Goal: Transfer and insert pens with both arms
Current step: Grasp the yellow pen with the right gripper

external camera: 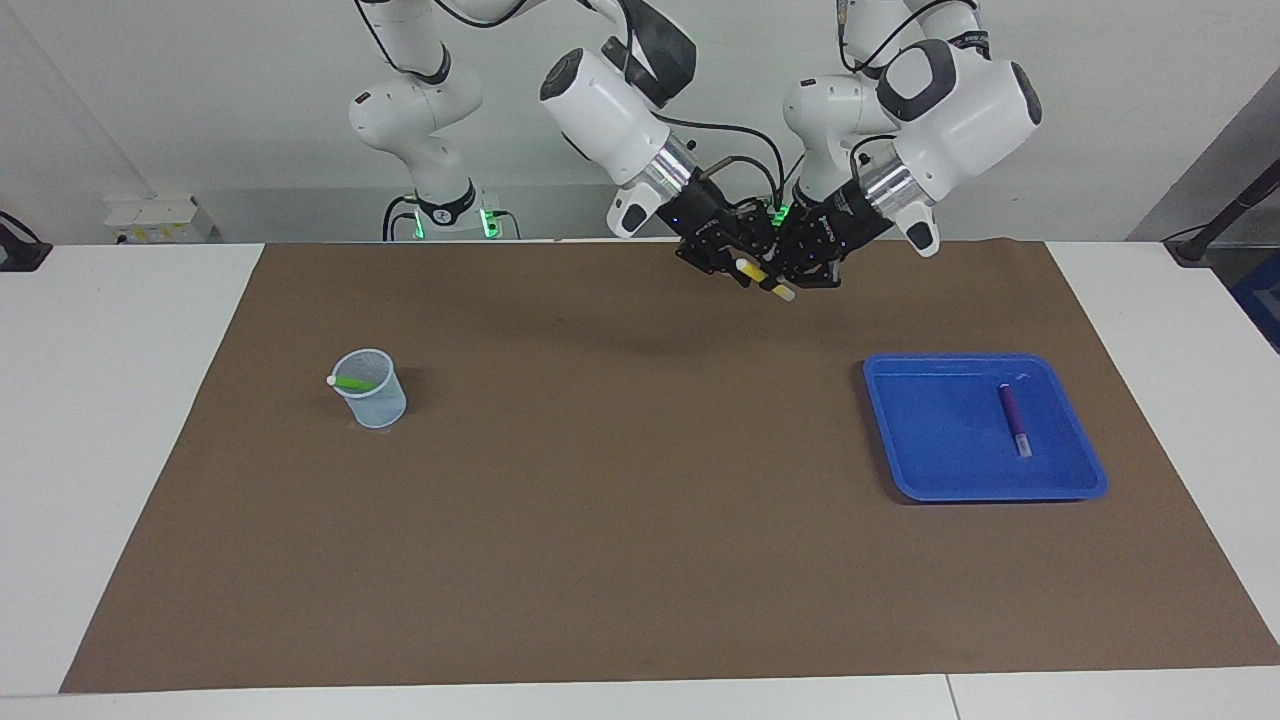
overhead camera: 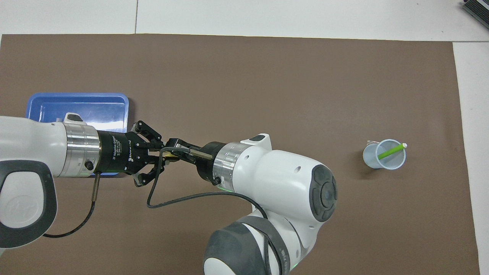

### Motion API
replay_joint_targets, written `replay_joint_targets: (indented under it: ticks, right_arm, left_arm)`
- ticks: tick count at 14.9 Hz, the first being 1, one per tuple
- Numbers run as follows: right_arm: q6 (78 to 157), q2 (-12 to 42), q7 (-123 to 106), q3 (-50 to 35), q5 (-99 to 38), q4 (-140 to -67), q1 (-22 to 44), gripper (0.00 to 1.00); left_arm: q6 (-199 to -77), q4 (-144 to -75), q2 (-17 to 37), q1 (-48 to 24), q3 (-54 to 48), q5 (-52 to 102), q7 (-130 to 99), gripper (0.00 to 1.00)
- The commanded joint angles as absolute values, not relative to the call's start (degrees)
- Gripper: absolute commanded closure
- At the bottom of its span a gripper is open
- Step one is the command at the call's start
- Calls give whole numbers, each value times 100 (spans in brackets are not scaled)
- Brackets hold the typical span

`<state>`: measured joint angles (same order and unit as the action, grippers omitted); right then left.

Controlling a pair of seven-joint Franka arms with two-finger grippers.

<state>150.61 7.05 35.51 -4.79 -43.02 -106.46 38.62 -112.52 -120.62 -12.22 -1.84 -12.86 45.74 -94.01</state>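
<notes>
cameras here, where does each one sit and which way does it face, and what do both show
Facing view: high across the table, looking at the robots; both arms come down from the top, the left gripper and right gripper meeting at the yellow pen over the brown mat.
Overhead view: high above the robots' end, looking forward and steeply down; the left arm enters from the left, the right arm from the bottom.
Shared: the blue tray, the cup holding the green pen, and the mat, each half a turn around. The purple pen shows only in the facing view.
</notes>
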Motion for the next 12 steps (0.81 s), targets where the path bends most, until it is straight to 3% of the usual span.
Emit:
replay_joint_targets:
  ticks: [1,9,12]
  right_arm:
    - [14959,668,3472,-492,-4342,-10661,3788,55]
    - [14564,598,3340,-466,-4307,-10670,3727,72]
    - [14528,580,3357,-475,-4307,-10670,3718,72]
  left_arm:
    - [-11171,-12252,-1441,-255,-1204,4676,-9457,100]
    - [-11118,-12252,-1477,-255,-1204,4676,-9448,100]
    - [-11092,-12252,-1485,-255,-1195,4676,-9457,100]
